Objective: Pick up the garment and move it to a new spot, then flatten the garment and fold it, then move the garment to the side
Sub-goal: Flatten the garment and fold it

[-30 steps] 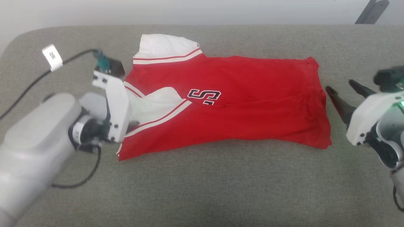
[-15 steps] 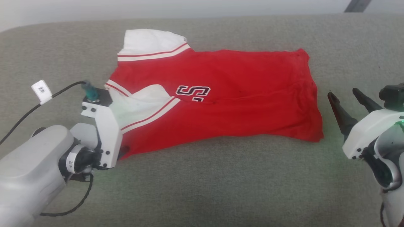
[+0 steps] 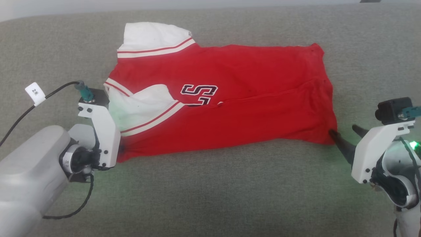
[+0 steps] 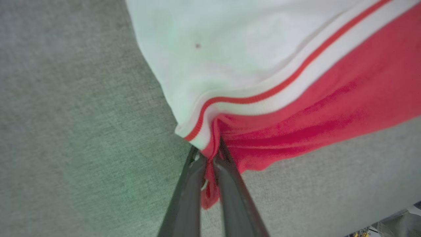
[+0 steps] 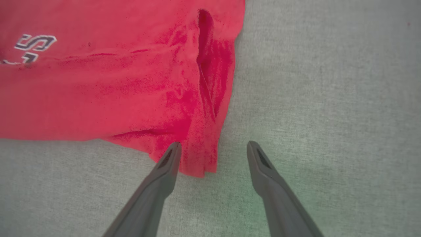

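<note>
Clearly the left end effector is clenched on the garment, its two dark fingers pressed together with a fold of red cloth pinched between them, right where the striped trim of a white sleeve meets the red body. Ahead of those fingertips the garment spreads up and to their right. To their left lies bare grey upholstered surface, with more open surface to the lower right of the fingers.

The right end effector is released, fingers spread wide. The lower hem corner of the garment hangs into the gap between them, and its edge touches the inner side of the left finger. The right finger stands apart from the cloth on bare surface, which runs open ahead of it and out to its right.

From the head view the garment lies flat and lengthwise between the two end effectors, with its chest print facing up and a second white sleeve on the side farthest from both. A broad strip of empty grey surface lies on the near side of both end effectors, and a narrower band runs beyond the garment to the surface's far edge. A black cable with a white tag trails from the left wrist.
</note>
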Controlling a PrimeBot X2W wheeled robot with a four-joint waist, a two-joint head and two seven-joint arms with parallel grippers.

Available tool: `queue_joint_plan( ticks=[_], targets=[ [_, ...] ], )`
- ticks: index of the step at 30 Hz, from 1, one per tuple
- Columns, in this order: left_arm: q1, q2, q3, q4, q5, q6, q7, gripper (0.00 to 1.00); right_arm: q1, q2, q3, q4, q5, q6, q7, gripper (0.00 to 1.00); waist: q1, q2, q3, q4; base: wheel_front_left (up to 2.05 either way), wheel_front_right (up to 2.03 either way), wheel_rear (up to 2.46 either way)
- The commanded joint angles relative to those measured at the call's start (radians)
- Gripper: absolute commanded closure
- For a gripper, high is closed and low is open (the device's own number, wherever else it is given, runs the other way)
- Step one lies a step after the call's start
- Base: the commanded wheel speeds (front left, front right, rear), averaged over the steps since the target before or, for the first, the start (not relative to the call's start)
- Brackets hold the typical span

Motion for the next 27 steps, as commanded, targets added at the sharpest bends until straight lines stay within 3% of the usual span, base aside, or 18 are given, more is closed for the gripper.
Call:
queue_joint_plan(
  ticks=[1, 12, 14, 20, 27],
  targets=[
    [0.025, -0.024, -0.019, 0.029, 0.004, -0.010, -0.007, 1.00, -0.005, 0.000, -0.003, -0.001, 0.014, 0.000, 0.052, 0.00, 0.0000, -0.0001, 0.007, 0.009, 0.00, 0.00, 0.00],
    [-0.015, -0.081, -0.013, 0.083, 0.012, -0.052, -0.043, 1.00, -0.116, 0.001, 0.026, 0.140, -0.003, 0.000, 0.245, 0.00, 0.0000, -0.0001, 0.048, 0.050, 0.00, 0.00, 0.00],
    [-0.020, -0.087, -0.013, 0.095, 0.020, -0.054, -0.052, 1.00, -0.131, 0.007, 0.050, 0.176, -0.003, 0.000, 0.263, 1.00, 0.0000, -0.0001, 0.051, 0.056, 0.00, 0.00, 0.00],
    [-0.028, -0.090, -0.009, 0.123, 0.017, -0.067, -0.060, 1.00, -0.170, -0.006, 0.063, 0.213, -0.012, 0.000, 0.246, 1.00, 0.0000, -0.0001, 0.051, 0.067, 0.00, 0.00, 0.00],
    [-0.040, -0.039, -0.006, 0.095, 0.011, -0.045, -0.012, 1.00, -0.161, -0.075, 0.084, 0.176, 0.028, -0.001, 0.283, 1.00, 0.0000, -0.0001, 0.024, 0.082, 0.00, 0.00, 0.00]
  ],
)
